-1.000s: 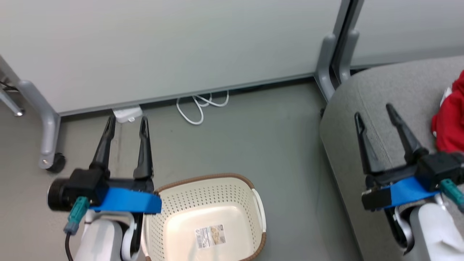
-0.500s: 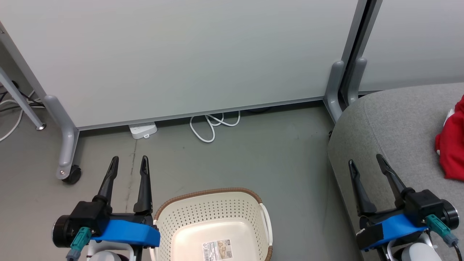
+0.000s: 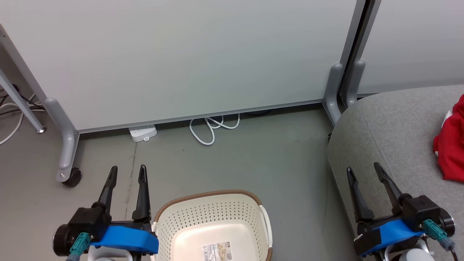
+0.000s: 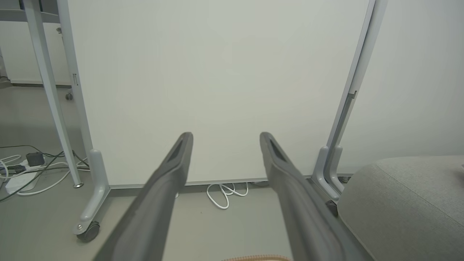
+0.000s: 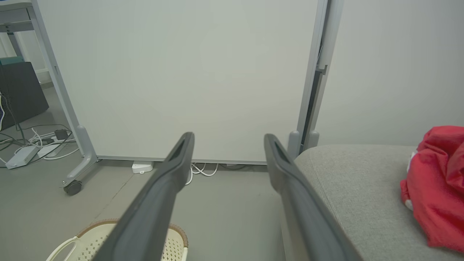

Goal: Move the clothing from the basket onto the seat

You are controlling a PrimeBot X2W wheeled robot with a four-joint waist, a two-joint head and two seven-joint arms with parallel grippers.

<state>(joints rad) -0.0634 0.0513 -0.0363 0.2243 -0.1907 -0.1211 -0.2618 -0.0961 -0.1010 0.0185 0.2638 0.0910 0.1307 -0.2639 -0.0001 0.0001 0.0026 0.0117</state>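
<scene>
The red clothing (image 3: 451, 148) lies in a heap on the grey seat (image 3: 395, 134) at the right edge of the head view; the right wrist view has the clothing (image 5: 436, 185) on the seat (image 5: 355, 188) too. The cream basket (image 3: 212, 226) stands on the floor at the bottom, holding nothing but a label sticker on its bottom. My left gripper (image 3: 127, 170) hovers open just left of the basket. My right gripper (image 3: 363, 168) is open over the seat's front corner, well left of the clothing. Nothing is between either pair of fingers.
A pale partition panel (image 3: 181, 58) on grey wheeled legs (image 3: 67, 152) stands behind the bare floor. A white power strip (image 3: 143, 132) and a coiled white cable (image 3: 212, 128) lie at its foot. More cables (image 4: 25, 170) trail at the far left.
The head camera has tilted up, so the whole picture slid down. Both grippers now sit lower in view and stay open and empty. Basket and clothing have not moved.
</scene>
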